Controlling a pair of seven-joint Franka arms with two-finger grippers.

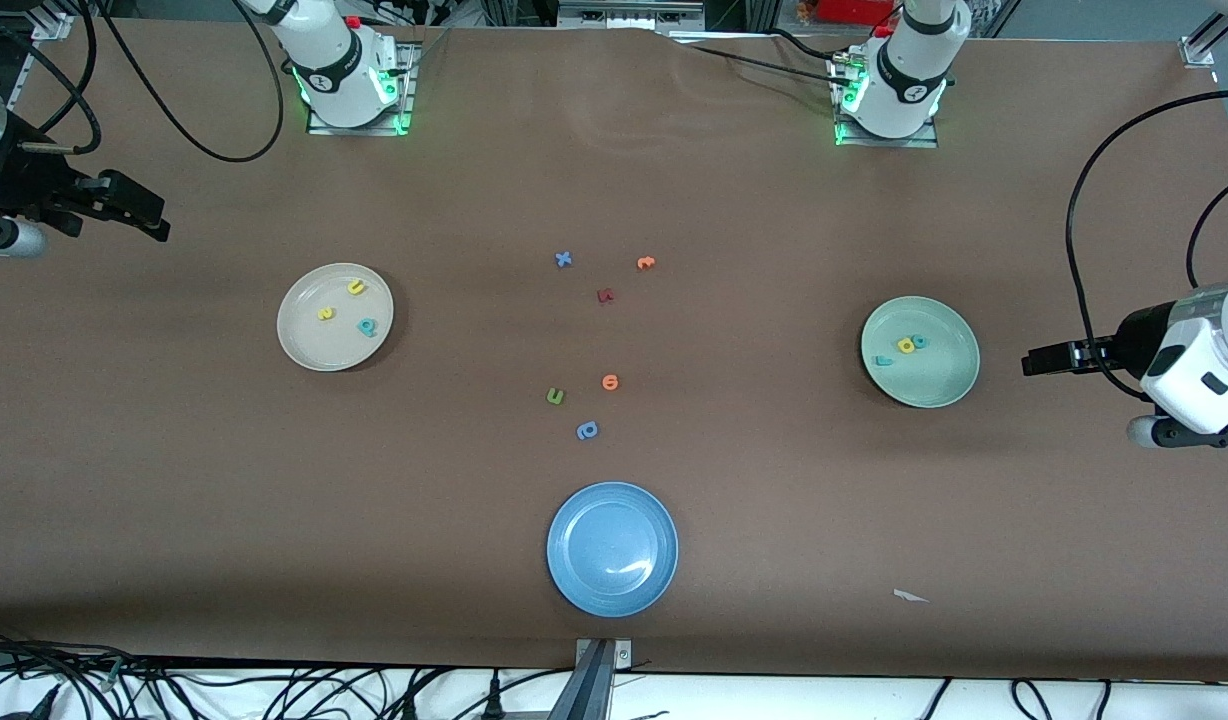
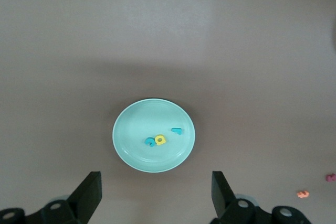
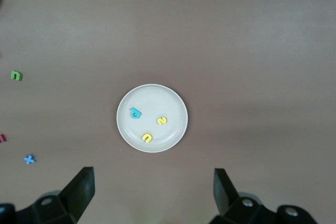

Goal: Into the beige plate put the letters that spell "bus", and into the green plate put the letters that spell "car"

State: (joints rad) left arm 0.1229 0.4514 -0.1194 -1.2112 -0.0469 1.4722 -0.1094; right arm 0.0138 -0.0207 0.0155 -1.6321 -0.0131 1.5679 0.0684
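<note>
The beige plate (image 1: pixel 319 345) lies toward the right arm's end of the table and holds a teal "b" (image 1: pixel 368 326), a yellow "u" (image 1: pixel 355 287) and a yellow "s" (image 1: pixel 325 313). The right wrist view shows the same plate (image 3: pixel 157 100) with these letters. The green plate (image 1: pixel 939 380) lies toward the left arm's end and holds a teal "c" (image 1: pixel 919 341), a yellow "a" (image 1: pixel 906 345) and a teal "r" (image 1: pixel 883 360). My left gripper (image 1: pixel 1039 360) hangs open and empty over the table end beside the green plate (image 2: pixel 142 121). My right gripper (image 1: pixel 149 215) hangs open and empty over its table end.
A bright blue plate (image 1: pixel 574 520) sits nearest the front camera, mid-table. Loose letters lie in the middle: a blue "x" (image 1: pixel 564 259), two orange ones (image 1: pixel 645 263), a dark red one (image 1: pixel 605 295), a green "u" (image 1: pixel 555 397) and a periwinkle one (image 1: pixel 587 430). A white scrap (image 1: pixel 910 596) lies near the front edge.
</note>
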